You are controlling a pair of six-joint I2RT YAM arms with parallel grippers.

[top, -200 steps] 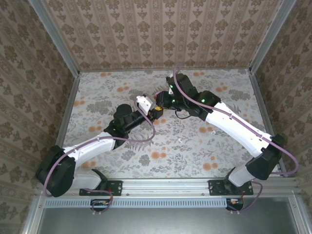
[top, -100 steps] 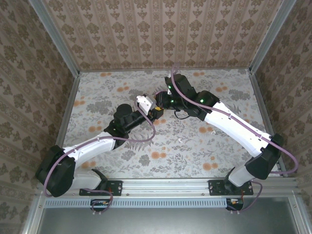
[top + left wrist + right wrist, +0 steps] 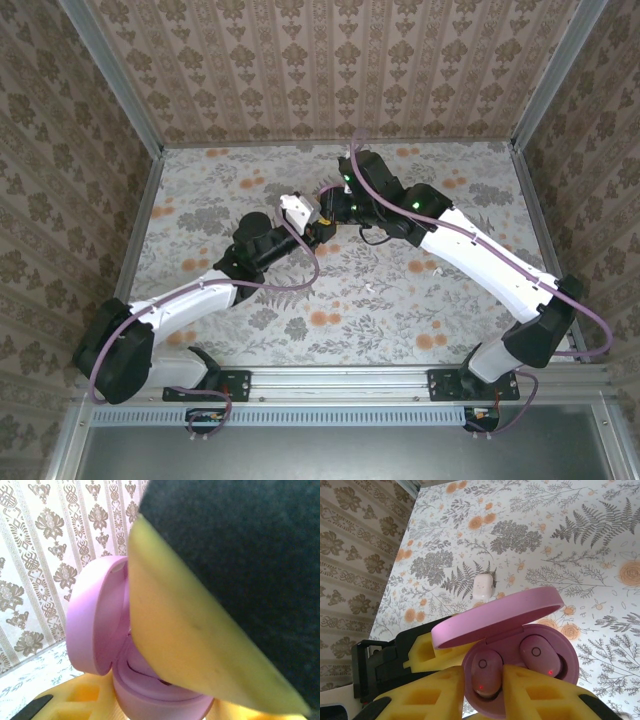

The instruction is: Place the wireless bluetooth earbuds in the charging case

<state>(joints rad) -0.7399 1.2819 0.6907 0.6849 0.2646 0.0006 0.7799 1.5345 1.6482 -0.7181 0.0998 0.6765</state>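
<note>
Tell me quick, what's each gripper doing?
Left gripper: closed on the open pink charging case.
Right gripper: cannot tell, nearly shut at the case.

**Earbuds in the case, case between two grippers**

Above the middle of the floral-patterned table (image 3: 200, 200), the open pink oval plastic charging case (image 3: 566, 672) is clamped in the left gripper (image 3: 316, 233). Inside it, under the raised lid (image 3: 495, 620), two small pink plastic wireless bluetooth earbuds (image 3: 538, 655) sit side by side. In the right wrist view, the right gripper (image 3: 485, 674) has a finger on either side of the left one. Beyond the case, well apart, a small white rounded-square plastic item (image 3: 483, 586) lies on the table.
</note>
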